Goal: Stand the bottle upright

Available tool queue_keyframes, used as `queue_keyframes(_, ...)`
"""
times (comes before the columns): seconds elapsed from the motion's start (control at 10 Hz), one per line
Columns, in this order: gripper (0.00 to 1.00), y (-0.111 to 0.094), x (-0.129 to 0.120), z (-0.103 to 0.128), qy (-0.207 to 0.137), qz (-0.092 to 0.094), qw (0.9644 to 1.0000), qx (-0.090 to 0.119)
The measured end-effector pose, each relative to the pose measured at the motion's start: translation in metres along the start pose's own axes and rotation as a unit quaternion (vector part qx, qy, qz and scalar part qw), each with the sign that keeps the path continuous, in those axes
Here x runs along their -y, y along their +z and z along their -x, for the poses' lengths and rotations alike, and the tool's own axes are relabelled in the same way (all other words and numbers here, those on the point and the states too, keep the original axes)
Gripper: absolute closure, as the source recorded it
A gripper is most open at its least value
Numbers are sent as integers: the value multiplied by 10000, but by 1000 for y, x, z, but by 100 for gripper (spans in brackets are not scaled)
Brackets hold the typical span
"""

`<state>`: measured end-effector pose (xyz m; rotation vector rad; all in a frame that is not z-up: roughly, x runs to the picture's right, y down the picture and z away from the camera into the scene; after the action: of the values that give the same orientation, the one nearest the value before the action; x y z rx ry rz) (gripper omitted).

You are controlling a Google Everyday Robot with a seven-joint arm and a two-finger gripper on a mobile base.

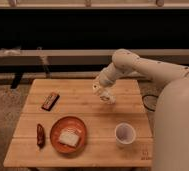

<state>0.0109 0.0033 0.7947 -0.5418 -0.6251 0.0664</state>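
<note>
My gripper [103, 92] hangs from the white arm over the back right part of the wooden table [88, 112]. A small pale whitish shape, which looks like the bottle [109, 98], sits right at the gripper's lower end, which is well above the tabletop. I cannot tell whether it is held or lying on the wood, nor whether it is upright.
A white round cup [124, 133] stands at the front right. An orange plate [58, 131] with a pale piece of food sits front centre-left. A dark brown slender item [40, 135] lies left of the plate. A dark snack bar [50, 101] lies at the left. My white body fills the right edge.
</note>
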Motion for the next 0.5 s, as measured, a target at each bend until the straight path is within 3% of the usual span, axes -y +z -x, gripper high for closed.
queue_keyframes(0.5,100,-7,7,-2,235,-181,9978,586)
